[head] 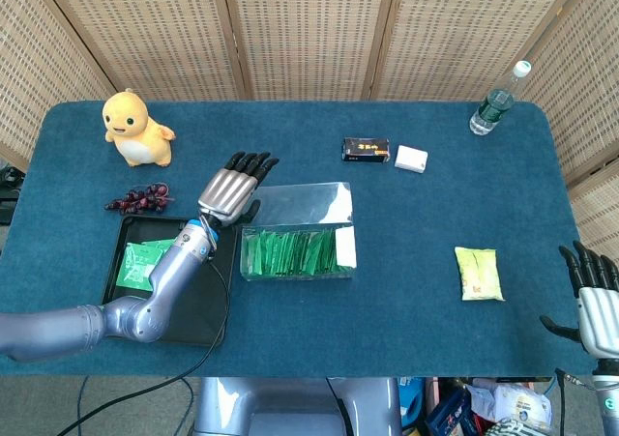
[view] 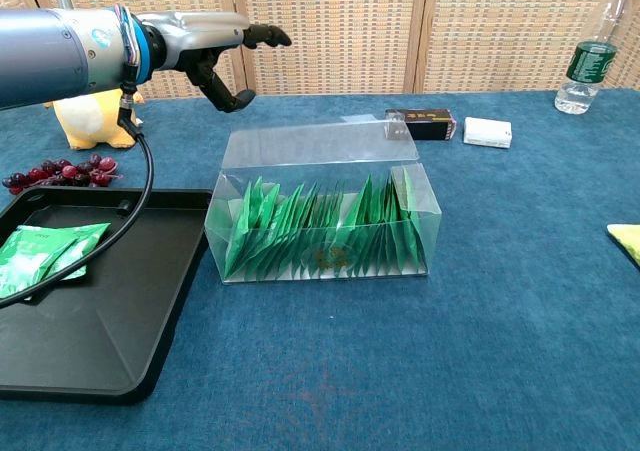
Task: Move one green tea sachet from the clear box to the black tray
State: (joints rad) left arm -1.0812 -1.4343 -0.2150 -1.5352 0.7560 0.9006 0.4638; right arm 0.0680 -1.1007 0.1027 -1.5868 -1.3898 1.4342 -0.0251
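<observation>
Judging by the layout, the pick has not begun: the left hand (view: 215,56) hovers empty, fingers spread, above the clear box (view: 325,221) at its left end, lid laid back. Green tea sachets (head: 290,252) stand packed inside. 2 sachets (view: 40,256) already lie in the black tray (head: 208,301) near the table's front-left corner. The right hand (head: 595,305) idles open off the front-right corner. Blue cloth (head: 406,281) covers the table; wicker screens (head: 309,30) stand behind.
</observation>
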